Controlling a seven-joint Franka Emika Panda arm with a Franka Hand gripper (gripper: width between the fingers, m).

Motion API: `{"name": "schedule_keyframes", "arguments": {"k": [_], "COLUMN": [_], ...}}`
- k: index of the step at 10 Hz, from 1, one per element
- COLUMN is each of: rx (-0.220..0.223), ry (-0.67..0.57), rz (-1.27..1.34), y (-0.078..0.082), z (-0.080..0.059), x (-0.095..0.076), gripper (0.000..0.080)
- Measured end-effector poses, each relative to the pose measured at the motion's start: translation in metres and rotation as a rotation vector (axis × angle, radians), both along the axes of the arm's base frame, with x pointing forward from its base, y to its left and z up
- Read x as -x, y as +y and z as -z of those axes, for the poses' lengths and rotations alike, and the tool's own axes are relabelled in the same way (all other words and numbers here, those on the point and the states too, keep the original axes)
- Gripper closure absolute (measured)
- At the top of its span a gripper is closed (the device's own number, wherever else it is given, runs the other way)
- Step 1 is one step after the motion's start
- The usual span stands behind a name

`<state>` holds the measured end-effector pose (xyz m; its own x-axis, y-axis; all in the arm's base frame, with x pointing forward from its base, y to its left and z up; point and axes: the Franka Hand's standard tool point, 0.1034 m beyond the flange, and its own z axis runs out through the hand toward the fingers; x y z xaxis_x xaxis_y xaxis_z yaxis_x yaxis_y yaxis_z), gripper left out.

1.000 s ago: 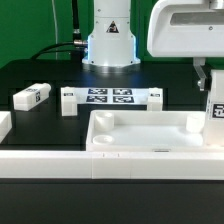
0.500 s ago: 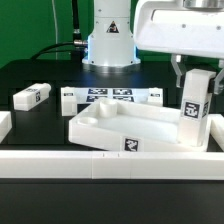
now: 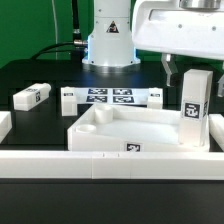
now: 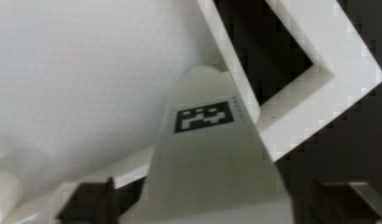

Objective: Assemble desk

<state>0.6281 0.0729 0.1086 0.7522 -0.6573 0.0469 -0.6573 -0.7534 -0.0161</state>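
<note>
Pincer (image 3: 192, 78) parted, leg (image 3: 194, 112) upright in tray (image 3: 100, 138)

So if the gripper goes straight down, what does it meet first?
Probably the upright leg, standing in a corner of the desk top between the gripper's open jaws; the fingers may pass either side, though depth is unclear.

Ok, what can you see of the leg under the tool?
The leg is a tall white block, plastic by its look, with a black-and-white tag on its side. It stands upright at the corner of the top at the exterior view's right, touching it. The tool straddles its upper end, jaws open and clear of it.
</note>
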Motion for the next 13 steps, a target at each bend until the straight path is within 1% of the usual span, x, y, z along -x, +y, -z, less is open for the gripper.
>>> {"name": "schedule_keyframes", "arguments": {"k": [1, 2, 3, 5, 10, 11, 12, 13], "rx": [0.000, -0.003, -0.004, -0.004, -0.005, -0.005, -0.006, -0.004], "ry": [0.024, 0.011, 0.013, 0.014, 0.015, -0.014, -0.022, -0.036], "rz": [-0.044, -0.089, -0.148, -0.245, -0.244, -0.265, -0.307, -0.356], "y": [0.006, 0.010, 0.011, 0.013, 0.013, 0.019, 0.023, 0.017], "z": [-0.005, -0.010, -0.015, -0.017, -0.014, -0.013, -0.011, -0.007], "x": [0.001, 0.002, 0.008, 0.020, 0.020, 0.025, 0.043, 0.065], "gripper": [0.0208, 0.0162, 0.0153, 0.0150, 0.0150, 0.0150, 0.0150, 0.0150]}}
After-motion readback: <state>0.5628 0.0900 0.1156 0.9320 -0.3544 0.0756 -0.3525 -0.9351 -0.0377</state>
